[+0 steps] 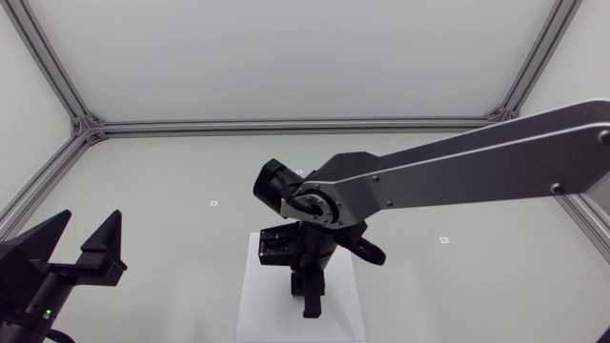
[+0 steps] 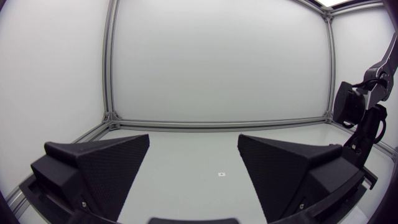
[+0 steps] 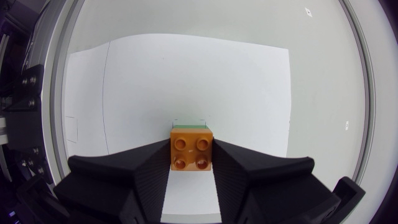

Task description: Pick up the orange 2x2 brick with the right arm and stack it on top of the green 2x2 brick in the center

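In the right wrist view the orange 2x2 brick [image 3: 191, 144] sits studs-up between the two black fingers of my right gripper [image 3: 191, 157], which is shut on it. A thin green edge of the green brick [image 3: 189, 124] shows just beyond and under the orange one. Both are over a white sheet [image 3: 186, 74]. In the head view my right arm comes in from the right, and its gripper [image 1: 307, 291] points down over the sheet [image 1: 255, 310], hiding both bricks. My left gripper [image 1: 84, 240] stands open and empty at the near left, its fingers [image 2: 106, 165] wide apart.
Grey aluminium frame rails [image 1: 286, 125] run along the table's back and sides. Small white markers [image 1: 213, 203] lie on the table surface. From the left wrist view my right arm [image 2: 367, 121] appears at the far side.
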Robot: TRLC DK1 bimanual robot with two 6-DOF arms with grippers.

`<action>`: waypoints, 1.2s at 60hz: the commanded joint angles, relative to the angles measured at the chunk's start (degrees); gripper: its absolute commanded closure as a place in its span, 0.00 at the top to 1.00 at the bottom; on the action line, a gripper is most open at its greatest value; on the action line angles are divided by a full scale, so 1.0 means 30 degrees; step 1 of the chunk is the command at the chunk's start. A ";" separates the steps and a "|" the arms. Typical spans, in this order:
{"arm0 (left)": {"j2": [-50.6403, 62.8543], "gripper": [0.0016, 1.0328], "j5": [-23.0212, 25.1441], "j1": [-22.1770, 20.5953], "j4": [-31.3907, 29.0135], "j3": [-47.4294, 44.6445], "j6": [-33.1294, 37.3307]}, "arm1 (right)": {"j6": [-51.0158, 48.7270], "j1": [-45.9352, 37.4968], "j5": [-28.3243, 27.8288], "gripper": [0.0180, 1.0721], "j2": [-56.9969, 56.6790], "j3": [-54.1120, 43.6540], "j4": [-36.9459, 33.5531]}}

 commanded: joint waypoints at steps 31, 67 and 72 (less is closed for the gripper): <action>-0.0107 0.96 0.0024 0.0045 -0.0193 -0.0783 0.0111 | 0.0462 0.0503 0.0258 0.23 -0.0679 -0.0074 -0.0381; -0.0107 0.96 0.0024 0.0045 -0.0193 -0.0783 0.0111 | 0.0579 0.0474 0.0258 0.23 0.0258 0.0189 0.0029; -0.0107 0.96 0.0024 0.0045 -0.0193 -0.0783 0.0111 | 0.0579 0.0474 0.0288 0.23 0.0434 0.0219 0.0059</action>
